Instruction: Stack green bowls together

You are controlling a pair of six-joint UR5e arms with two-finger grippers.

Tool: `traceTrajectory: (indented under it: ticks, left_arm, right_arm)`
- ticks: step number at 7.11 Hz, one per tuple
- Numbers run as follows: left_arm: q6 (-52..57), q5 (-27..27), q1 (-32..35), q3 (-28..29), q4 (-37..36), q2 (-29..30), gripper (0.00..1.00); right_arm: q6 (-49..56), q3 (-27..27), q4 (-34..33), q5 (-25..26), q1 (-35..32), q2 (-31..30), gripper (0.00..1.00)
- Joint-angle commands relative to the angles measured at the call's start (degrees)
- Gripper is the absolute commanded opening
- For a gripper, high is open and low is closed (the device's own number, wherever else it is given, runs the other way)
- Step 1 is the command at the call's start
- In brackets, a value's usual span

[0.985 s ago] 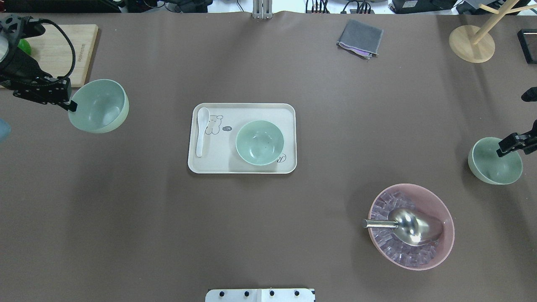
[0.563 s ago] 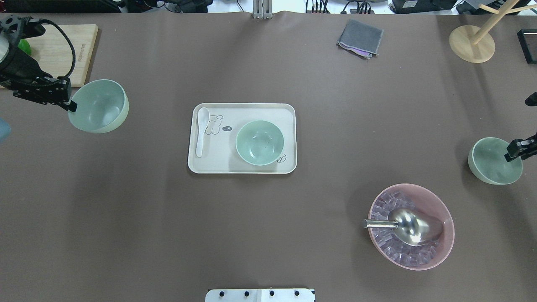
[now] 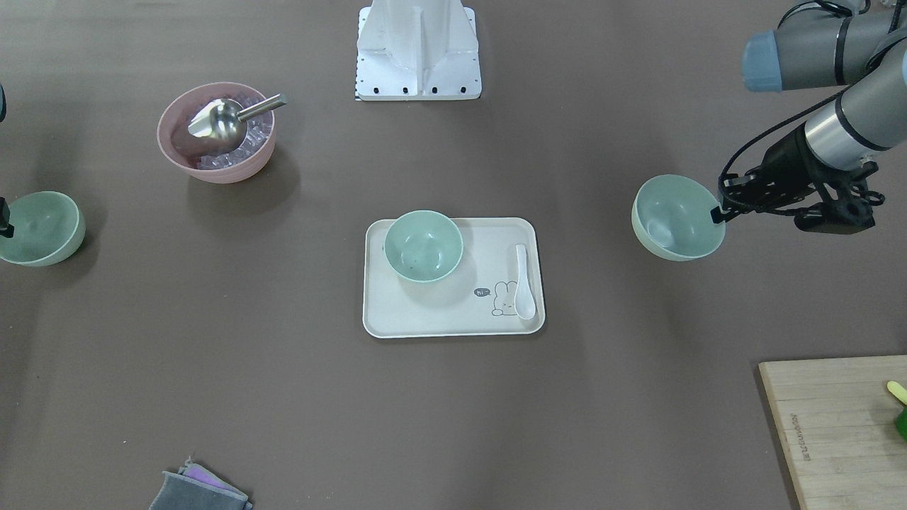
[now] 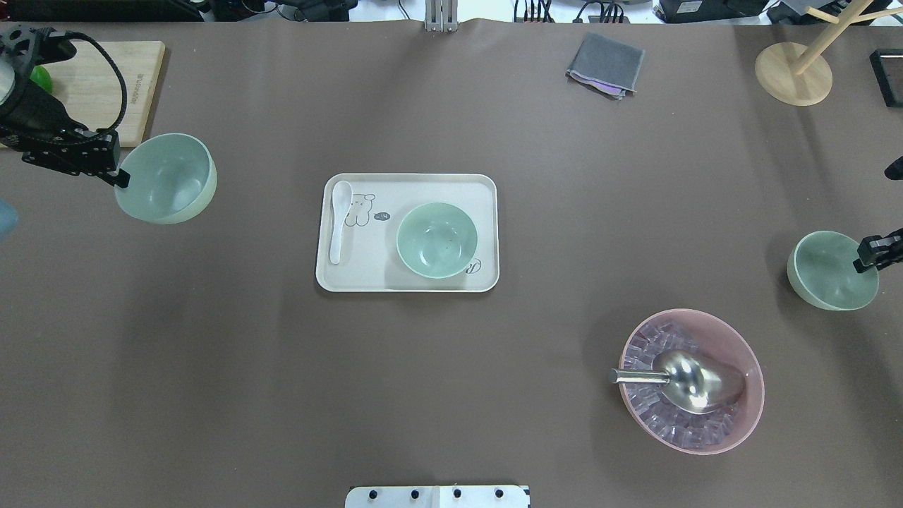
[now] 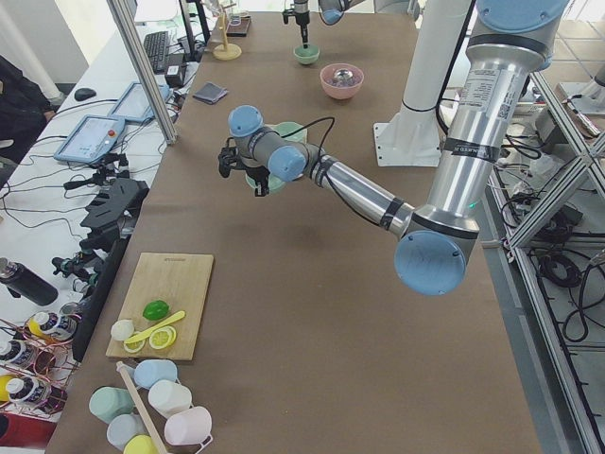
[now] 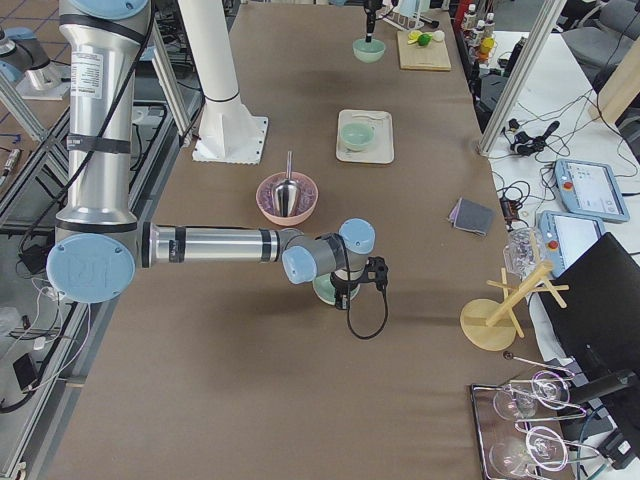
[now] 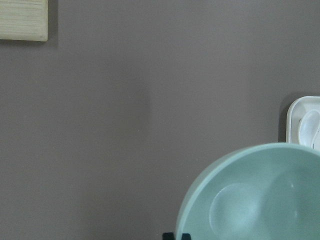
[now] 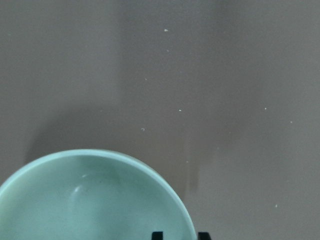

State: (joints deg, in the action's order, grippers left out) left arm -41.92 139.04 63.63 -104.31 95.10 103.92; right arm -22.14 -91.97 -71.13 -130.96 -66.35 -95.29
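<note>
One green bowl (image 4: 166, 178) hangs tilted above the table's left side, with my left gripper (image 4: 121, 178) shut on its rim; the left wrist view shows that bowl (image 7: 255, 195) large and close. A second green bowl (image 4: 437, 240) stands in the cream tray (image 4: 409, 282) at the centre. The third green bowl (image 4: 829, 271) rests on the table at the far right. My right gripper (image 8: 180, 235) is closing at that bowl's near rim, one finger inside and one outside.
A white spoon (image 4: 338, 219) lies in the tray. A pink bowl (image 4: 749, 416) with ice and a metal scoop (image 4: 688, 381) sits at the front right. A grey cloth (image 4: 607, 63), a wooden stand (image 4: 794, 74) and a cutting board (image 4: 99, 77) line the far side.
My right gripper has partly closed at the right bowl's rim. The left gripper and its bowl have stayed put.
</note>
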Motion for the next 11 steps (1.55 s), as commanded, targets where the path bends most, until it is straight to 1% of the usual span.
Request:
traceTrajectory:
  ticks: [1, 3, 5, 6, 7, 8, 9, 10, 11]
  left_arm:
    - [0.0, 0.0, 0.0, -0.1, 0.0, -0.03, 0.0]
    - [-0.09, 0.0, 0.0, -0.11, 0.0, -0.03, 0.0]
    - [-0.09, -0.09, 0.0, -0.11, 0.0, -0.03, 0.0]
    - [-0.09, -0.09, 0.0, -0.11, 0.0, -0.03, 0.0]
    - [-0.09, -0.09, 0.0, -0.11, 0.0, -0.03, 0.0]
    - [-0.09, -0.09, 0.0, -0.11, 0.0, -0.03, 0.0]
    - [-0.09, -0.09, 0.0, -0.11, 0.0, -0.03, 0.0]
    - [-0.17, -0.09, -0.09, -0.11, 0.0, 0.06, 0.0]
    - [-1.13, 0.0, -0.09, -0.02, -0.09, 1.02, 0.0]
  right_arm:
    - [0.16, -0.22, -0.06, 0.0, -0.09, -0.08, 0.28]
    - [0.16, -0.49, 0.03, -0.09, -0.09, -0.34, 0.27]
    - [0.16, -0.84, -0.06, -0.09, -0.09, -0.6, 0.14]
    - [0.16, -0.93, 0.03, -0.09, -0.09, -0.78, 0.06]
    - [0.16, -0.93, -0.06, -0.09, -0.09, -0.78, 0.0]
    - [0.08, -1.71, -0.14, -1.83, -0.53, -0.69, 0.0]
    - [0.08, -2.15, -0.41, -6.63, -2.97, -0.6, 0.0]
    - [-0.1, -3.03, -0.58, -8.68, -5.43, -0.52, 0.0]
    - [-0.19, -4.86, -0.76, -8.35, -5.89, -0.6, 0.0]
